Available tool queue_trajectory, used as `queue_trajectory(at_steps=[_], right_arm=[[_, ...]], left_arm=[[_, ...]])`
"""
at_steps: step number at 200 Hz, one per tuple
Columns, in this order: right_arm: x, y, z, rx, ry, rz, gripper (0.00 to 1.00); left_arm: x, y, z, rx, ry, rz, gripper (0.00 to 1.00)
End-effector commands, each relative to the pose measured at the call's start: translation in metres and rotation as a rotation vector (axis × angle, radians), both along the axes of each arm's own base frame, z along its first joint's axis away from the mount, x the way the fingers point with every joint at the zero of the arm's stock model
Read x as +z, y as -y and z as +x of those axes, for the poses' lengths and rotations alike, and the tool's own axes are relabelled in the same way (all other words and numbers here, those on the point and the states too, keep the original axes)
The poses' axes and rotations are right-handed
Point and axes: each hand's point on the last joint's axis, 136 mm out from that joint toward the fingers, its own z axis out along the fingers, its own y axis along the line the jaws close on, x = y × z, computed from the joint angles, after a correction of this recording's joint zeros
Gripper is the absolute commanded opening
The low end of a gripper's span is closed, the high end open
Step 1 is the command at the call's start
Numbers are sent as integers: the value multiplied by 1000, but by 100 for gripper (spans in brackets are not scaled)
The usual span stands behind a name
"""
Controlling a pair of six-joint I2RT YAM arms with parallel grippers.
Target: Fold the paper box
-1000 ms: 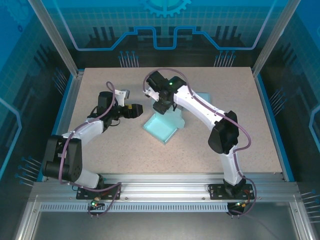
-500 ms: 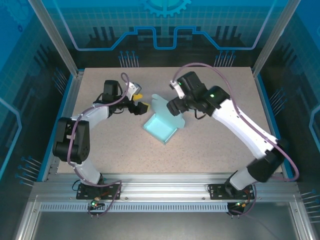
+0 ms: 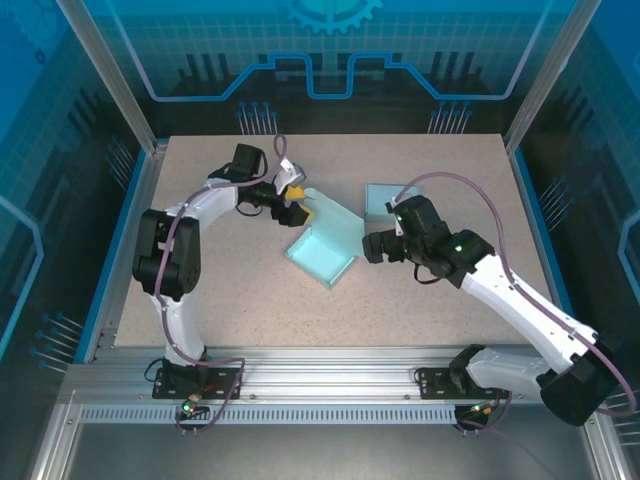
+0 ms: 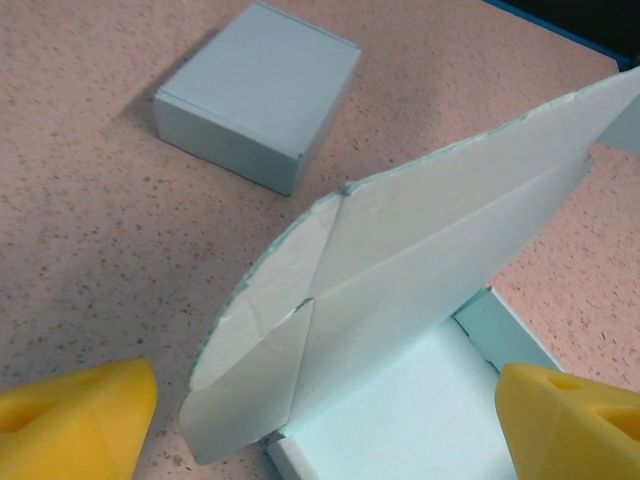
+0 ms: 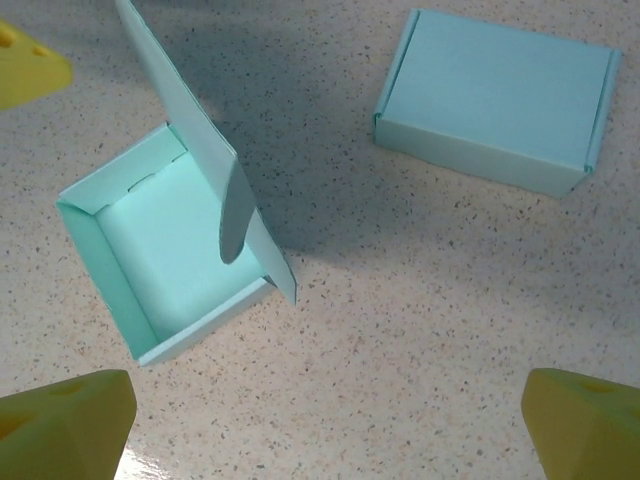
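Teal paper box (image 3: 320,255) (smooth, rectangular) stands open.

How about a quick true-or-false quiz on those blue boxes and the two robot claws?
1. Two light blue boxes lie on the table. True: an open box and a closed box.
2. The open box's lid is folded shut. False: it stands raised above the box.
3. The right gripper grips the closed box. False: its jaws are open and hold nothing.
4. The two boxes lie apart, with bare table between them. True.
5. The left gripper is open, close to the raised lid. True.
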Motion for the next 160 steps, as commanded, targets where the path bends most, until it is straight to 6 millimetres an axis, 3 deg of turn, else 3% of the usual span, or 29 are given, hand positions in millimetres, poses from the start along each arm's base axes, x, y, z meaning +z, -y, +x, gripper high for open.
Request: queue_trajectory(at_steps=[1, 43, 110, 136, 141, 160], right_arm=[[14, 3, 4, -61, 68, 100, 100], [20, 15, -2, -96, 109, 117, 100], [7, 29, -6, -160, 108, 118, 100], [7, 33, -8, -187, 108, 122, 100], [-5, 35, -11, -189, 84, 105, 100], [-11, 36, -16, -187, 69, 112, 100]], left_arm=[[-5, 12, -14, -81, -31, 28, 89], [-13, 26, -12, -85, -110, 72, 86], [-6, 31, -20, -69, -126, 48, 54], [-6, 29, -29, -63, -137, 45, 49], [-5, 30, -31, -63, -138, 44, 49], [-2, 30, -42, -61, -136, 35, 49]])
